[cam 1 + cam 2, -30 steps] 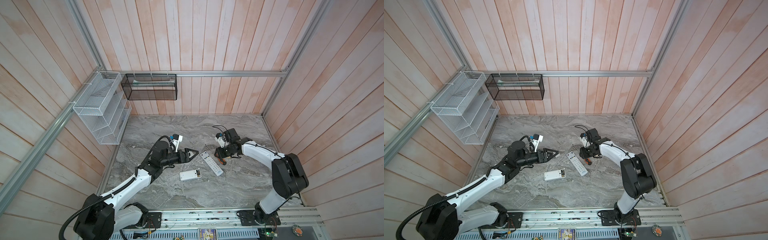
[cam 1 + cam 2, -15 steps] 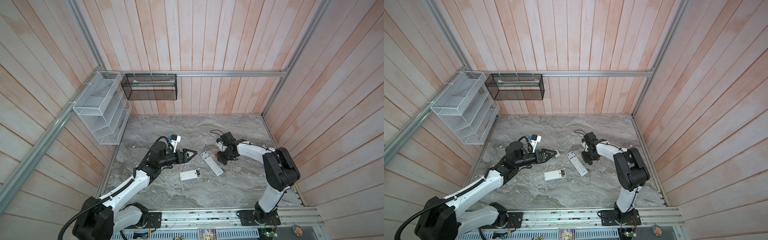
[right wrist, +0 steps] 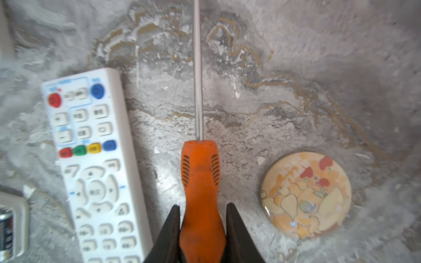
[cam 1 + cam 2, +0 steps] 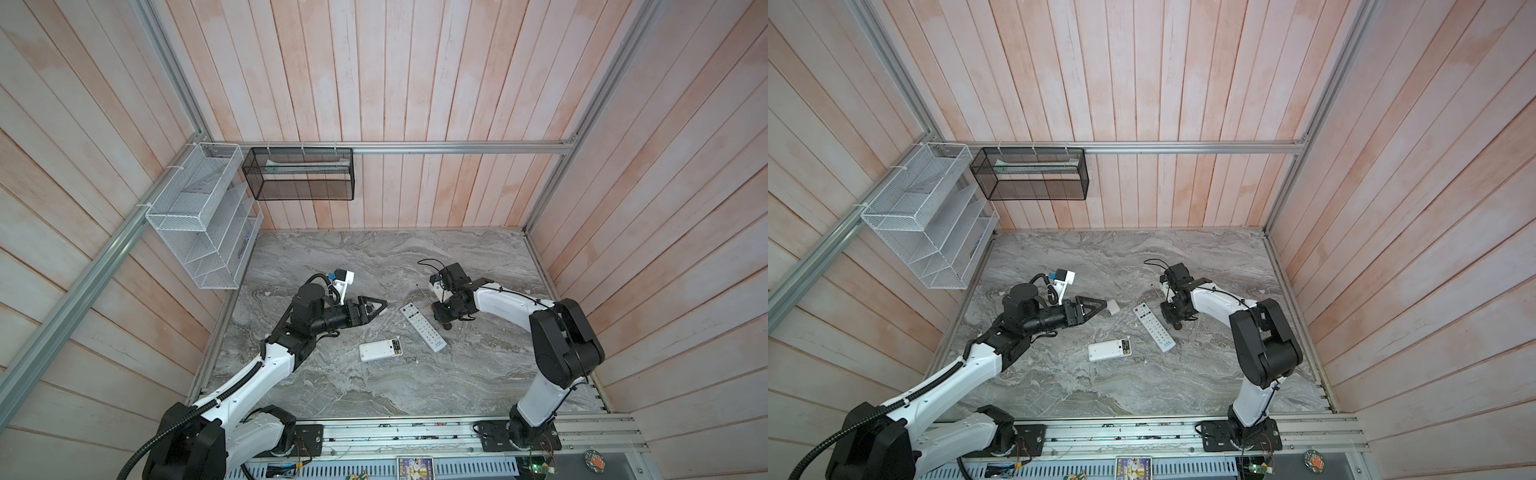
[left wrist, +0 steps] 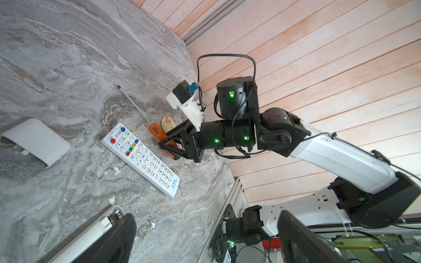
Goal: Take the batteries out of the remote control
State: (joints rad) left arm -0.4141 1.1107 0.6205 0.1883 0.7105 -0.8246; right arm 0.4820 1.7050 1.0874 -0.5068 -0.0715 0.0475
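Note:
A small white remote control lies back-up near the middle of the table, with its compartment open and dark batteries in it. A long white remote lies buttons-up beside it. My left gripper hovers open and empty, left of both remotes. My right gripper is shut on the handle of the orange screwdriver, which lies on the table right of the long remote.
A white battery cover lies just ahead of my left fingertips. A round yellow badge sits beside the screwdriver. A white wire rack and a black mesh basket hang on the back-left walls.
My right gripper has come down over the screwdriver handle and its jaws have closed onto it. The left arm has barely moved and stays open.

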